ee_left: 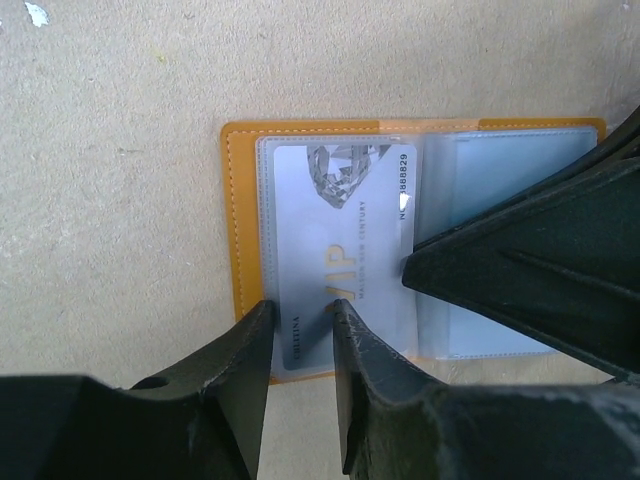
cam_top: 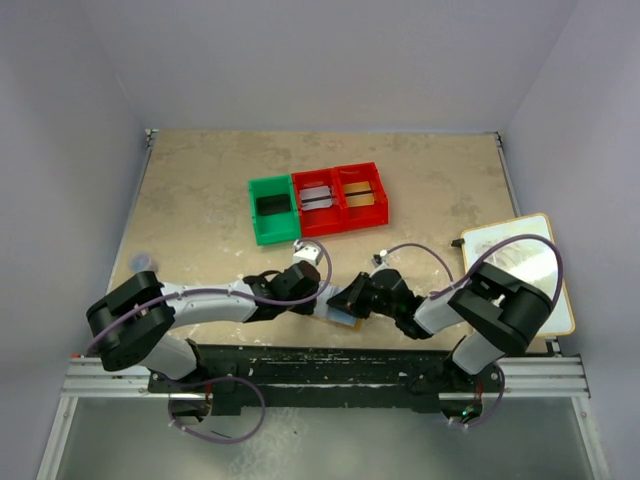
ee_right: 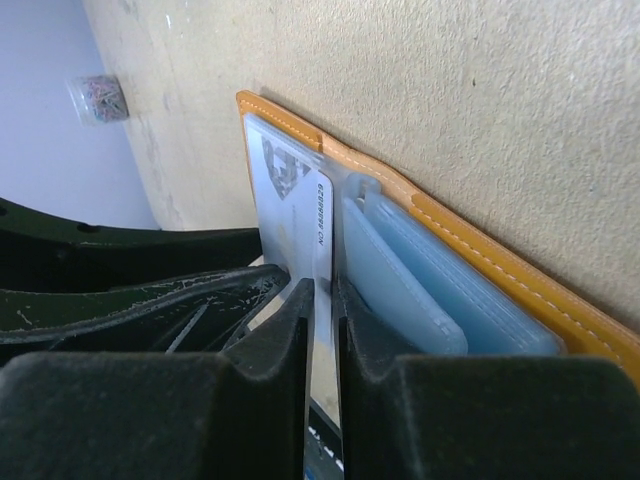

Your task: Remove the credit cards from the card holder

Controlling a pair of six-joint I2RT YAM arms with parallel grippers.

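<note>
The card holder [ee_left: 243,220], an orange-tan wallet with pale blue-grey pockets, lies open and flat on the table, near the front edge in the top view [cam_top: 343,318]. A pale grey-white credit card [ee_left: 330,230] marked VIP sits in its left pocket. My right gripper [ee_right: 322,285] is shut on that card's edge [ee_right: 300,210], next to the blue pockets [ee_right: 440,290]. My left gripper [ee_left: 302,308] is narrowly open, its tips over the wallet's near edge at the card's corner. The two grippers [cam_top: 325,297] [cam_top: 347,300] meet over the wallet.
A green bin [cam_top: 272,208] and two red bins [cam_top: 316,200] [cam_top: 361,192] stand in a row at mid-table; the red ones hold cards. A large white tan-edged board [cam_top: 530,265] lies at the right. A small clear object [ee_right: 97,97] sits far left.
</note>
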